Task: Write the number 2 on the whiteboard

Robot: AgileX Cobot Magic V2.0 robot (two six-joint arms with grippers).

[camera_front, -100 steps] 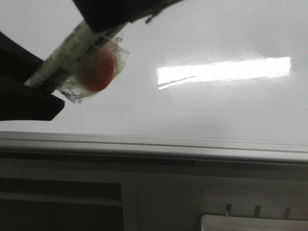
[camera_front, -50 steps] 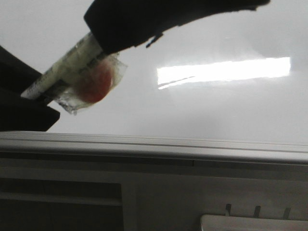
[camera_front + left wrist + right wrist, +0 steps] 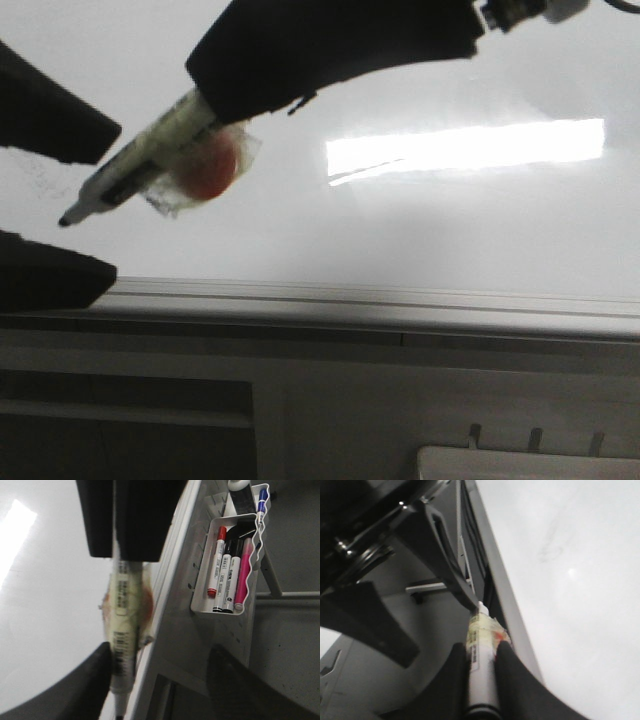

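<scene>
The whiteboard [image 3: 450, 230] is glossy white with a bright rectangular reflection and a grey bottom rail [image 3: 350, 300]. No number 2 shows on it; only faint grey smudges [image 3: 550, 545] show in the right wrist view. My right gripper [image 3: 215, 100] reaches in from the upper right and is shut on a white marker [image 3: 150, 150] wrapped in tape with a red-orange patch. The marker's bare black tip [image 3: 65, 220] points down-left, close to the board. My left gripper [image 3: 100, 200] is open, one finger above and one below the tip, not touching it. The marker also shows in the right wrist view [image 3: 482, 680].
A white tray [image 3: 200, 587] hangs below the board's rail and holds red, black and pink markers. Another white edge [image 3: 520, 462] shows at the bottom right of the front view. The board's frame [image 3: 180, 630] runs beside the marker.
The left gripper's fingers have spread apart and let go of the marker's end, so the black tip now shows. The right gripper has come further into view with the marker.
</scene>
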